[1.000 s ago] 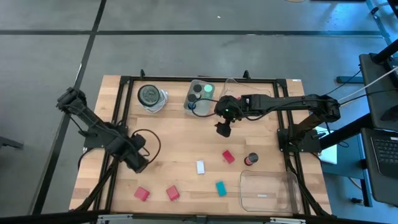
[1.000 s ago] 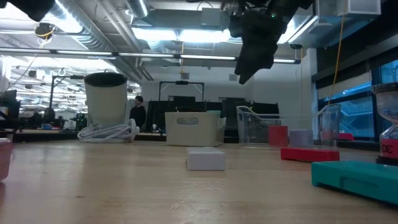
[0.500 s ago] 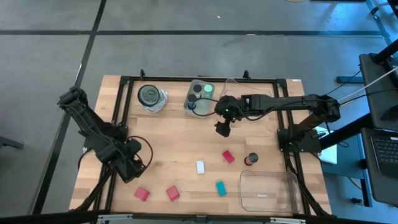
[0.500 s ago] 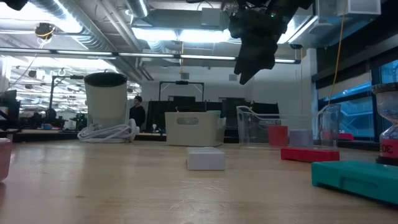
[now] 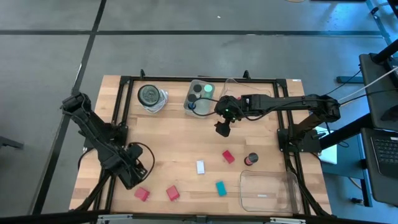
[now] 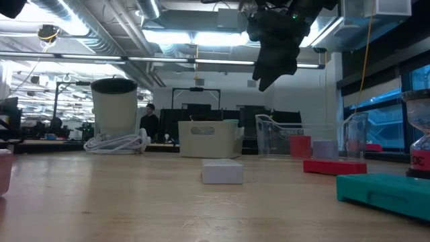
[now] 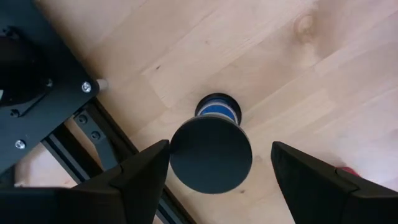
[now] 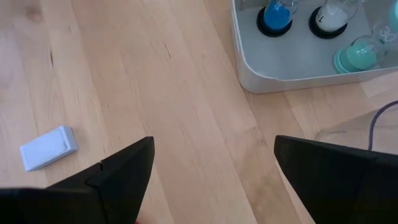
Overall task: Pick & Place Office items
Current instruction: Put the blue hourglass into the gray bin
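tabletop (image 5: 180, 143): wooden, fills the middle of the high view; loose pieces lie in its lower half.

tray (image 5: 268, 191): clear, lower right of the high view, near the right arm's side.

left arm (image 5: 99, 140): reaches from the left edge down to the lower left; by far the nearer arm to the dark cylinder.

right arm (image 5: 292, 102): stretched across the upper middle, waiting above bare wood, well apart from any piece.

left jaws (image 7: 211, 168): open, one finger at each side of the lower frame in the left wrist view.

right jaws (image 8: 211, 162): open, holding nothing.

cylinder (image 7: 211, 155): short, dark, blue band at its foot; stands upright on the tabletop at the lower middle of the left wrist view, seen end-on, so its long axis points up at the camera.

key relation: the cylinder sits between the two left fingers, roughly centred, untouched by either. I judge the next move to be a straight descent and closing, with little sideways correction.

red blocks (image 5: 142, 193): lower left of the high view, just beside the left jaws.
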